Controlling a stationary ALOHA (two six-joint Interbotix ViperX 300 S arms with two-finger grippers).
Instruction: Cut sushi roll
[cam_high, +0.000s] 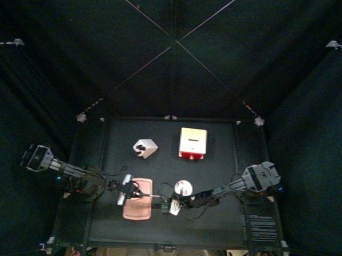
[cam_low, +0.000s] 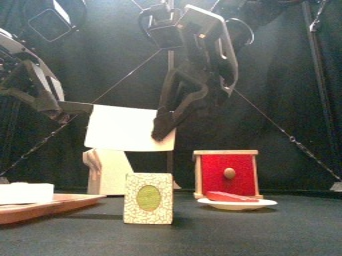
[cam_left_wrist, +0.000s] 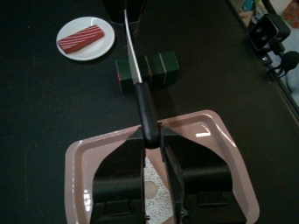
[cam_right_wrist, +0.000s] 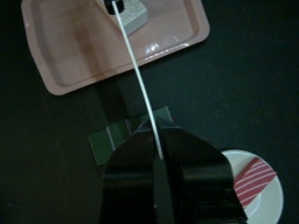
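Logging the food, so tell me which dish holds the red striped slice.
The small round white plate near the green box. The other dish is a pink rectangular tray.

The top view looks straight down from high above, the worktop (cam_high: 214, 140) small at centre. The front view sits at worktop height, level and close. Each of the 2 wrist views looks along its own gripper; both share the pink tray (cam_left_wrist: 93, 149).
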